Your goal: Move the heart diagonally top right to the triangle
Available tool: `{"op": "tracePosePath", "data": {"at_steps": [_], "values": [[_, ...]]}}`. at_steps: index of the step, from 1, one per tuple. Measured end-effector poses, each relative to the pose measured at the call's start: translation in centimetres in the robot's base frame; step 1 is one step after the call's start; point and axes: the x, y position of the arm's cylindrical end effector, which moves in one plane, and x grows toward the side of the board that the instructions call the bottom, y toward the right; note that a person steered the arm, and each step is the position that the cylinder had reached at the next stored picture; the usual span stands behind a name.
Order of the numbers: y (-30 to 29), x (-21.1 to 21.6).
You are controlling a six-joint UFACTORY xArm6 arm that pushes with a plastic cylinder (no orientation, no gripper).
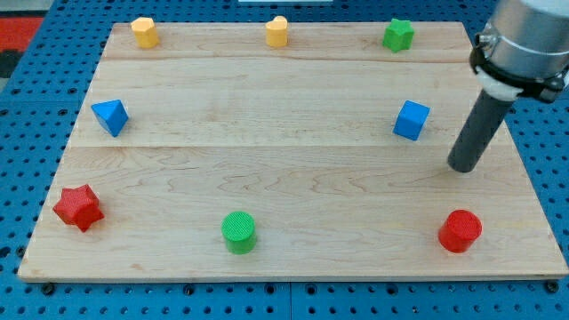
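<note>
A yellow heart (277, 31) sits at the view's top centre of the wooden board (293, 178). A blue triangle (110, 116) sits at the view's left, well below and left of the heart. My tip (462, 165) rests on the board at the view's right, just right of and below a blue cube (412, 120), apart from it. The tip is far from the heart and the triangle.
A yellow hexagon block (144, 32) is at top left, a green star (398, 35) at top right. A red star (78, 207) is at bottom left, a green cylinder (238, 231) at bottom centre, a red cylinder (460, 231) at bottom right below my tip.
</note>
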Motion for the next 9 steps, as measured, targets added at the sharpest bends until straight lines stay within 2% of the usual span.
{"op": "tracePosePath", "data": {"at_steps": [1,2,3,4,5,6,7,8,9], "values": [[4.2,-5.6],[2.8,-13.0],[-6.5,-14.3],[-13.5,-20.5],[-14.4,-26.2],[-21.7,-27.7],[-24.6,-27.0],[-28.5,-23.4],[-30.6,-26.4]]}}
